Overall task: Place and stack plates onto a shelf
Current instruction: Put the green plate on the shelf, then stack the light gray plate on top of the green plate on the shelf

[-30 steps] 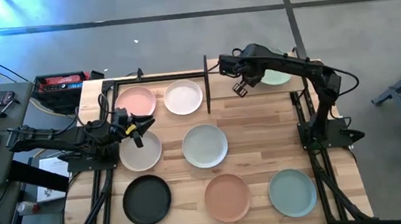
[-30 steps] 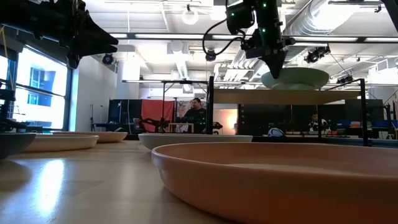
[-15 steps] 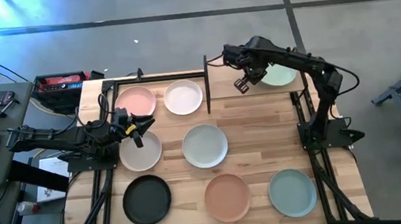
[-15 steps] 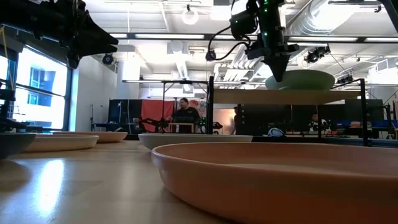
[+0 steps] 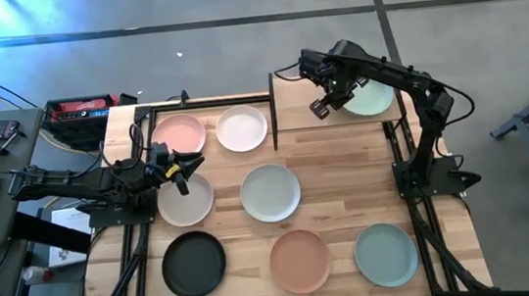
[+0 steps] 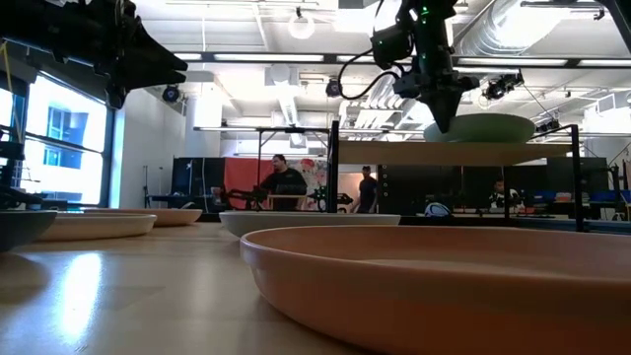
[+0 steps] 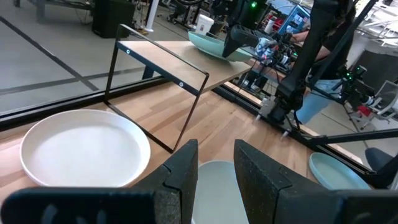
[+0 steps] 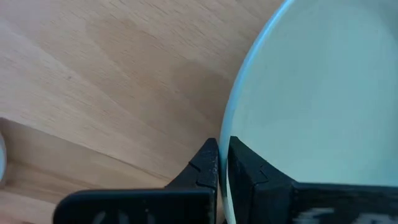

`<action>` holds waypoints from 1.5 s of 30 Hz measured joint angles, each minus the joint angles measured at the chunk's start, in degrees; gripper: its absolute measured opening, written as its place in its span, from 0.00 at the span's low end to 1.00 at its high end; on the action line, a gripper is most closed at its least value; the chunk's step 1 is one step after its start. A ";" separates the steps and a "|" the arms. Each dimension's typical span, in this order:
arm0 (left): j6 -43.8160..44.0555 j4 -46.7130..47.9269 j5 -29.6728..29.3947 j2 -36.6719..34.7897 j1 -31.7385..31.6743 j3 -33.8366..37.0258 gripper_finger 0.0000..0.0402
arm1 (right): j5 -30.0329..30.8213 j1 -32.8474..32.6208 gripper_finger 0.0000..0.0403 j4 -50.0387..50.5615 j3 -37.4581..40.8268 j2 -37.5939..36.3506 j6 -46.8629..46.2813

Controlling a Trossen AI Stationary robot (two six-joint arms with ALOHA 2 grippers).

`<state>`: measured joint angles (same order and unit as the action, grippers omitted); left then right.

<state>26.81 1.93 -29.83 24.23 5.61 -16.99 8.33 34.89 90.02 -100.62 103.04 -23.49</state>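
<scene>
A sage green plate (image 5: 375, 100) lies flat on the light-wood shelf (image 5: 298, 113) at the table's far right. My right gripper (image 5: 323, 108) is shut and points down at that plate's left rim. Seven more plates rest on the tabletop: pink (image 5: 178, 135), white (image 5: 242, 129), cream (image 5: 184, 201), pale grey (image 5: 270, 192), black (image 5: 194, 264), terracotta (image 5: 300, 260) and teal (image 5: 386, 254). My left gripper (image 7: 216, 163) waits open at the table's left, above the cream plate, with nothing between its fingers. My right gripper (image 8: 224, 155) holds the sage plate's rim (image 8: 232, 118) pinched between its fingers, on the side toward the table's left. The fingers come from above, pointing down (image 6: 441, 122). The plate sits flat on the shelf.
The shelf's thin black uprights (image 5: 273, 111) stand between the white plate and the shelf panel. A black frame (image 7: 163, 79) edges the shelf in the left wrist view. The shelf's left half is bare wood. People move in the room behind the table (image 6: 281, 182).
My right gripper, shut throughout, has moved only very slightly along the shelf toward the table's right edge and turned a little at the wrist. The sage green plate has slid only a little the same way along the shelf, still flat.
</scene>
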 joint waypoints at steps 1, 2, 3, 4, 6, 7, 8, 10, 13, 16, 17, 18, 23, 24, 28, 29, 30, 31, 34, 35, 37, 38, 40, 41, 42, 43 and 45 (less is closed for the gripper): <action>0.00 0.00 0.00 -0.01 0.00 0.00 0.23 | 0.09 0.00 0.00 0.00 0.00 0.00 0.00; 0.00 0.00 0.00 -0.01 0.00 0.00 0.23 | 0.14 0.00 0.00 0.00 0.00 0.00 0.00; 0.00 0.00 0.00 -0.01 0.00 0.00 0.23 | 0.12 0.00 0.00 0.02 0.00 0.00 0.01; 0.00 0.00 0.00 -0.02 0.00 0.00 0.23 | 0.13 0.00 0.00 0.01 0.00 0.00 0.05; 0.00 0.00 0.00 -0.01 0.00 0.00 0.23 | 0.10 0.00 0.01 0.02 0.00 0.00 0.17; 0.00 0.00 0.00 0.00 0.00 0.00 0.23 | 0.03 0.00 0.02 0.01 0.00 0.00 0.18; 0.00 0.00 0.00 0.00 0.00 0.00 0.23 | -0.05 0.00 0.03 0.00 0.00 0.00 0.17; 0.00 0.00 0.00 -0.02 0.00 0.00 0.23 | -0.37 0.00 0.07 0.00 0.00 0.02 0.20; 0.00 0.00 0.00 -0.01 0.00 0.00 0.23 | -0.17 -0.02 0.14 0.00 0.00 0.02 0.18; 0.00 0.00 0.00 -0.02 0.00 0.00 0.23 | 0.05 -0.02 0.19 0.00 0.00 0.02 0.45; 0.00 0.00 0.03 -0.01 0.00 0.00 0.23 | 0.05 -0.02 0.20 0.00 0.00 0.02 0.57; 0.00 0.00 0.03 -0.01 0.00 0.00 0.23 | 0.04 -0.02 0.21 0.00 -0.01 0.02 0.83; 0.12 -0.01 0.83 -0.02 0.00 0.00 0.23 | -4.02 -0.02 0.23 0.00 -2.78 0.04 1.37; 0.15 -0.02 1.28 0.00 0.00 0.00 0.23 | -4.76 -0.02 0.23 0.04 -3.85 0.04 1.16; 2.11 -0.02 4.12 -0.02 0.00 0.00 0.23 | -7.63 -0.20 0.23 0.01 -9.53 0.04 -1.01; 2.77 -0.02 4.85 0.00 0.00 0.00 0.23 | -8.50 -0.42 0.23 -0.03 -11.19 0.04 -1.65; 3.29 -0.02 5.86 -0.02 0.00 0.00 0.23 | -9.12 -0.61 0.23 -0.03 -12.83 0.04 -2.07; 3.78 -0.02 6.71 -0.02 0.00 0.00 0.23 | -9.59 -0.99 0.23 -0.02 -14.36 0.04 -2.50; 4.45 0.11 8.61 -0.01 0.00 -0.15 0.23 | -10.38 -2.98 0.23 -0.03 -18.92 0.04 -4.22; 4.31 0.46 8.99 0.02 0.00 -0.56 0.23 | -10.39 -3.88 0.23 -0.04 -20.36 0.04 -4.95; 2.22 1.13 10.57 0.05 0.00 -2.14 0.23 | -10.37 -5.98 0.23 -0.04 -23.01 0.04 -6.21; 0.72 1.99 11.40 0.26 0.00 -3.43 0.23 | -10.35 -7.28 0.23 -0.02 -24.30 0.04 -6.73; -2.18 5.24 11.88 0.86 0.02 -6.47 0.23 | -10.35 -10.08 0.23 -0.07 -26.53 0.04 -7.91; -3.71 7.33 11.88 1.37 0.02 -8.25 0.23 | -10.24 -11.65 0.23 -0.20 -27.39 0.04 -8.42; -5.47 9.27 11.90 1.99 0.02 -9.97 0.23 | -9.82 -13.13 0.23 -0.41 -28.08 0.04 -9.15; -7.43 11.31 11.89 2.71 0.02 -11.70 0.23 | -9.19 -14.68 0.23 -0.61 -28.56 0.04 -9.81; -11.60 14.37 11.89 4.34 0.02 -14.86 0.23 | -7.53 -17.94 0.23 -0.75 -29.09 0.04 -11.34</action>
<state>15.20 16.31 -17.93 28.57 5.63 -31.85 0.80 16.95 89.27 -129.71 103.09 -34.82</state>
